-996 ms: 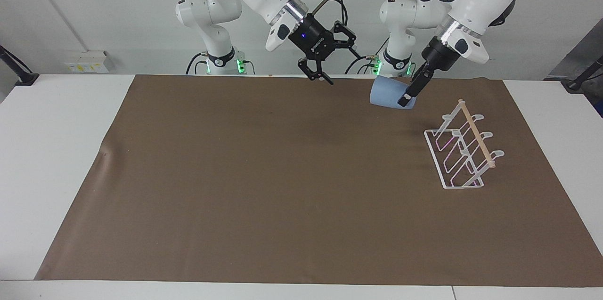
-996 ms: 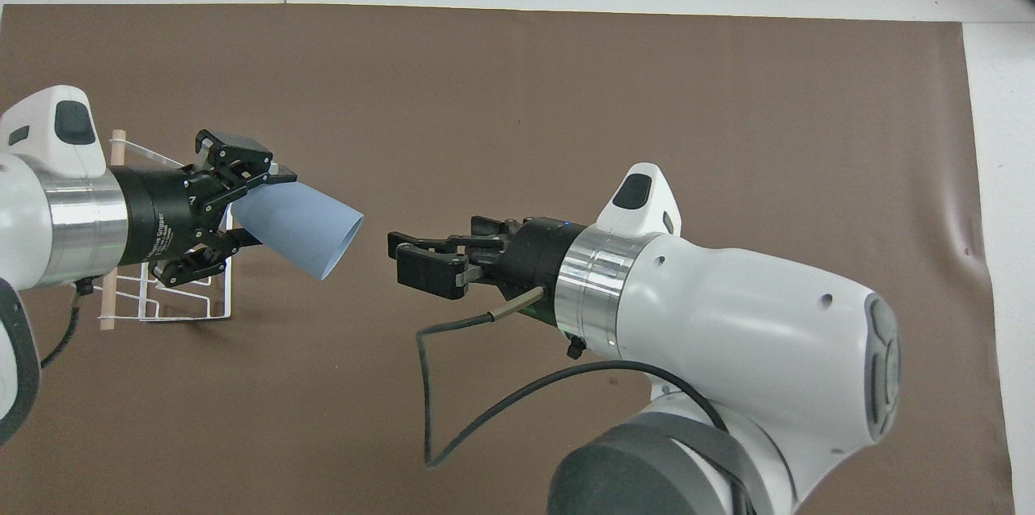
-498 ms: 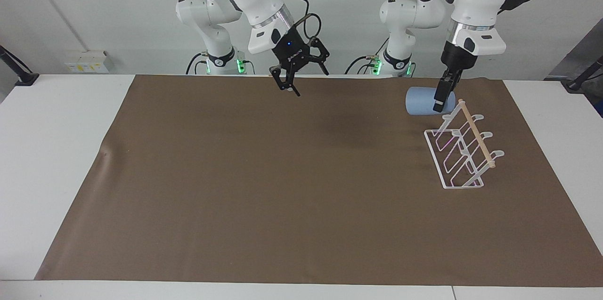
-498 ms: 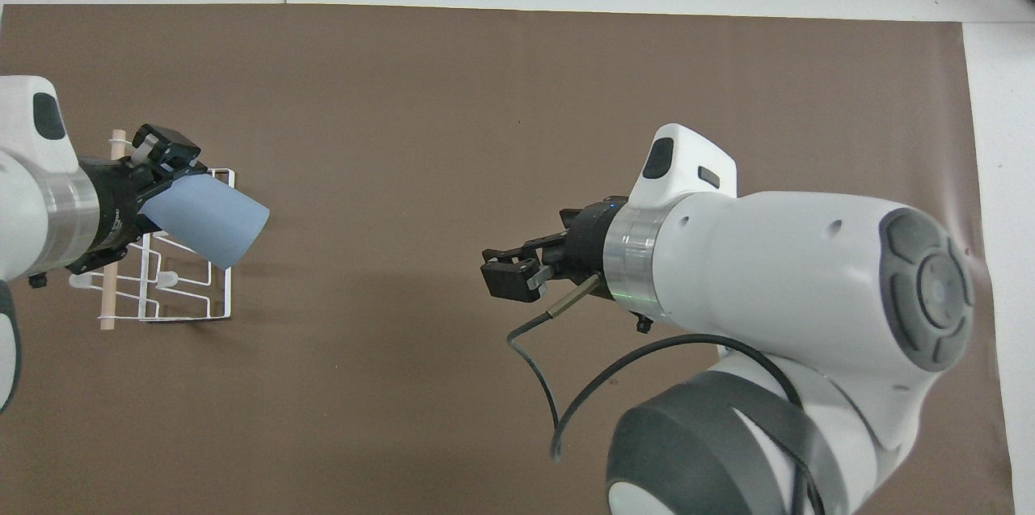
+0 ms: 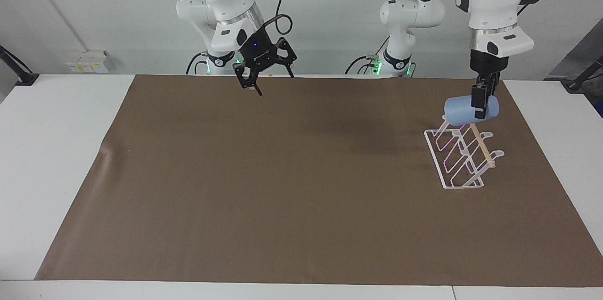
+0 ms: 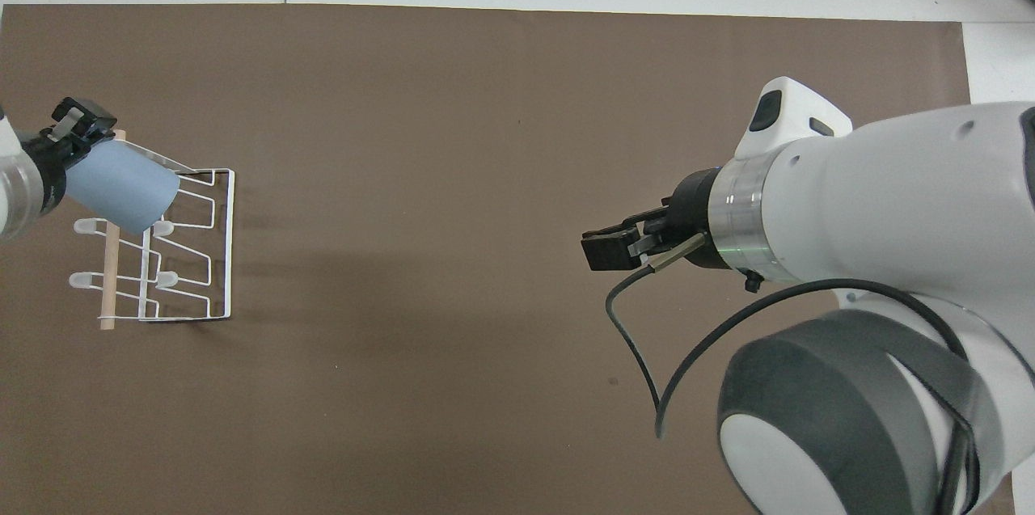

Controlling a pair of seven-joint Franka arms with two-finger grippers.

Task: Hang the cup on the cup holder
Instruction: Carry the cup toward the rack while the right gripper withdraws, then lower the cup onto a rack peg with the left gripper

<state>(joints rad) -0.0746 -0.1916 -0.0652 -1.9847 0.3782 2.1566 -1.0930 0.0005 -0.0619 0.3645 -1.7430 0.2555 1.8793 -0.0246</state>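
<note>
Nearest my end of the counter (image 5: 70, 173), the right claw (image 5: 256, 84) hangs over the brown mat (image 5: 282, 187), fingers spread wide and holding nothing; that arm is moving away to the side.

Toward the left arm's end, the left claw (image 5: 480, 102) is clamped tight on the cup (image 5: 464, 110), which lies on its side in the air, over the end of the cup holder (image 5: 459, 158) farthest from the robots. From the facing camera the cup seems to sit just above the wooden dowel (image 5: 480, 142); I cannot tell whether it touches.

My worry is alignment. I judge the cup's mouth must slide over one slanted prong; if I lower it off-centre, the rim could catch the dowel or a wire loop and drag the light rack across the mat. With a pinch grip on a smooth tapered wall, a snag could also twist the cup loose.
</note>
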